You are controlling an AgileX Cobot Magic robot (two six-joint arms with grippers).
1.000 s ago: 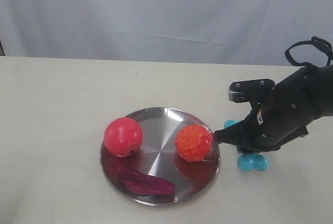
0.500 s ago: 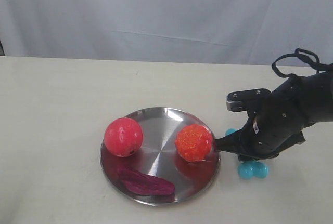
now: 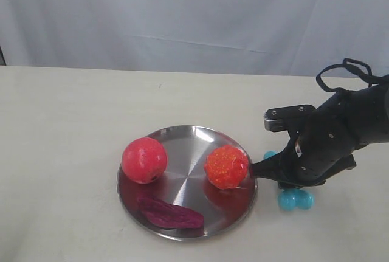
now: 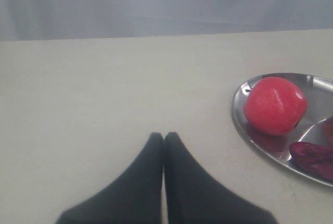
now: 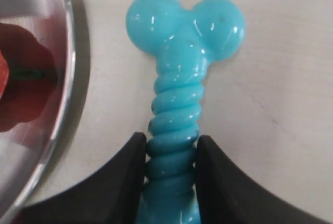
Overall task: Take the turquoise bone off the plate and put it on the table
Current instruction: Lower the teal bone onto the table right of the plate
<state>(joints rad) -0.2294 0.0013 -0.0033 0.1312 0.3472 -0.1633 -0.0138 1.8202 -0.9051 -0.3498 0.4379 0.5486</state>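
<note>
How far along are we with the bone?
Done: the turquoise bone is off the plate, beside its rim, down at the table. In hand: the right pincer grips its ribbed shaft. Left: release and withdraw. The left pincer is shut, apart.

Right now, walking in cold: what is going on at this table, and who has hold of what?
The right gripper has its jaws closed on the ribbed shaft of the turquoise bone. The bone is already off the plate and low at the table, just beside the rim; whether it touches the table is unclear. A red ball, an orange ball and a purple piece lie on the plate. The left gripper is shut and holds nothing, off to the plate's side.
</note>
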